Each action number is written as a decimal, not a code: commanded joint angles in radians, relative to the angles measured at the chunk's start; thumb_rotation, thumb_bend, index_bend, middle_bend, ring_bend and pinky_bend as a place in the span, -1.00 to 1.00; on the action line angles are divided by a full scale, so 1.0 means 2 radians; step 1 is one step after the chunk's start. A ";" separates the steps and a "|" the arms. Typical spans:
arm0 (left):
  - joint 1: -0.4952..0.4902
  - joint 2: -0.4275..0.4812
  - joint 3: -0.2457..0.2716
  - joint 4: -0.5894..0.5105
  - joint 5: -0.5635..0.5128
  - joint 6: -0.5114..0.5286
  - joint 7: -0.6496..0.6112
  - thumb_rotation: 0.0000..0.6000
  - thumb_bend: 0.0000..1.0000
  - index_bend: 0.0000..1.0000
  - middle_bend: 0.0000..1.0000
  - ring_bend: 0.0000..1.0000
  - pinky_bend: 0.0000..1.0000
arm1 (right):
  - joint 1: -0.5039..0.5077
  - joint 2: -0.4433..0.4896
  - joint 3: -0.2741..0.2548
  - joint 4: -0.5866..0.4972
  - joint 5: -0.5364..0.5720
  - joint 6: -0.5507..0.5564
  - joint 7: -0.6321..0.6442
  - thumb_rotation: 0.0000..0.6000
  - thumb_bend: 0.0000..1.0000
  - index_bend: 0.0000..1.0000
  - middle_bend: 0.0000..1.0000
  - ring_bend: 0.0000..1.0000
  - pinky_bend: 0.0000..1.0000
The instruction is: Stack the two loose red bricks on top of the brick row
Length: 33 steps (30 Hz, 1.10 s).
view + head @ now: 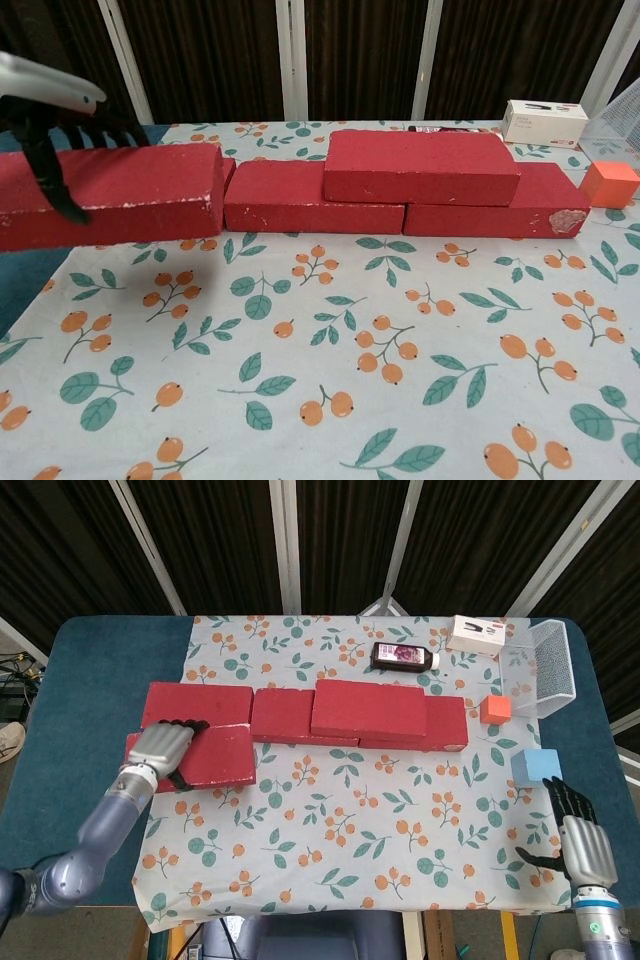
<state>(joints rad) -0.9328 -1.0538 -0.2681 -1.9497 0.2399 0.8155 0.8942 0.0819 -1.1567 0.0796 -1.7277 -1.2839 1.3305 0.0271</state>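
My left hand (160,748) grips a loose red brick (215,759) around its middle and holds it in the air just in front of the row's left brick (196,702). In the chest view the held brick (120,190) hangs level below the left hand (55,115) and hides most of that left brick. The brick row (290,716) runs across the cloth, with one red brick (368,708) lying on top of it right of centre, the stacked brick (420,165) also showing in the chest view. My right hand (578,842) rests near the front right corner, fingers spread, holding nothing.
A blue cube (535,767) and an orange cube (495,709) sit right of the row. Behind it lie a dark bottle (405,657) and a white box (477,635), with a wire basket (546,666) at the far right. Bare floral cloth (380,820) fills the front.
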 commanded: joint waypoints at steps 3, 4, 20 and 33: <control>-0.105 0.026 0.001 0.162 -0.059 -0.166 -0.002 1.00 -0.77 -0.32 -0.17 -0.41 -0.45 | 0.005 -0.010 0.007 -0.003 0.031 -0.007 -0.031 1.00 -0.79 -0.99 -0.98 -1.00 -1.00; -0.114 0.018 0.005 0.180 -0.060 -0.178 -0.005 1.00 -0.77 -0.31 -0.17 -0.41 -0.45 | 0.005 -0.011 0.009 -0.004 0.036 -0.008 -0.036 1.00 -0.79 -0.99 -0.98 -1.00 -1.00; -0.165 -0.111 0.022 0.420 0.064 -0.308 -0.109 1.00 -0.77 -0.23 -0.17 -0.41 -0.45 | 0.009 -0.025 0.026 -0.011 0.105 -0.002 -0.099 1.00 -0.79 -0.99 -0.98 -1.00 -1.00; -0.167 -0.163 0.019 0.498 0.182 -0.359 -0.226 1.00 -0.78 -0.26 -0.17 -0.41 -0.47 | 0.014 -0.028 0.030 -0.008 0.120 -0.007 -0.109 1.00 -0.79 -0.99 -0.98 -1.00 -1.00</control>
<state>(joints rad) -1.2601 -1.3688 -0.2412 -0.9677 0.5882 0.1110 0.4653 0.1093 -1.2126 0.1389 -1.7444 -1.0443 1.3171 -0.1905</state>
